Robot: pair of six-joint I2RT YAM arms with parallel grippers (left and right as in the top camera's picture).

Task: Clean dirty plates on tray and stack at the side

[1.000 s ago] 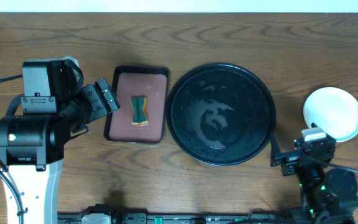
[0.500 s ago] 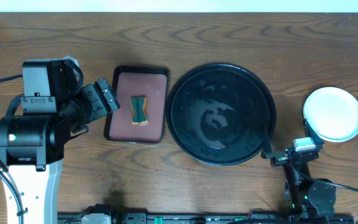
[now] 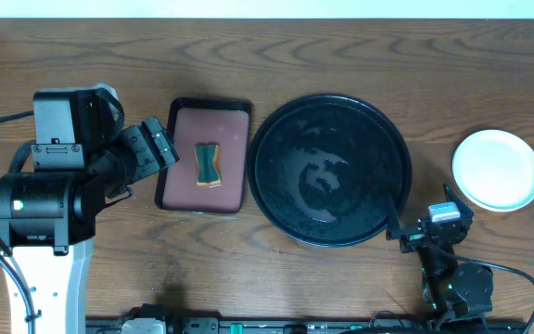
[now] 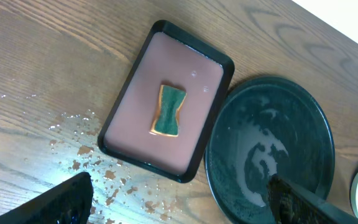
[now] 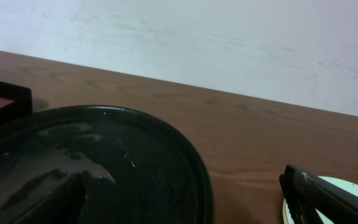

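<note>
Both pincers gape wide and grip nothing. The left gripper (image 3: 163, 147) hangs just left of the reddish tray (image 3: 232, 130). The right gripper (image 3: 425, 229) sits low between the black tray (image 3: 327, 121) and the plates (image 3: 497, 170). Those form 1 pale stack on the tabletop (image 3: 341, 56), count hidden. There are 2 trays and 1 sponge (image 3: 209, 164). The left arm points right, the right arm at the far wall.

No legible text, labels, brands or numbers in any view. Tray (image 3: 330, 111), plates (image 3: 497, 170), red tray (image 3: 225, 139), tabletop (image 3: 276, 56): unmarked. Left arm housing (image 3: 54, 121): nothing readable at this size.
</note>
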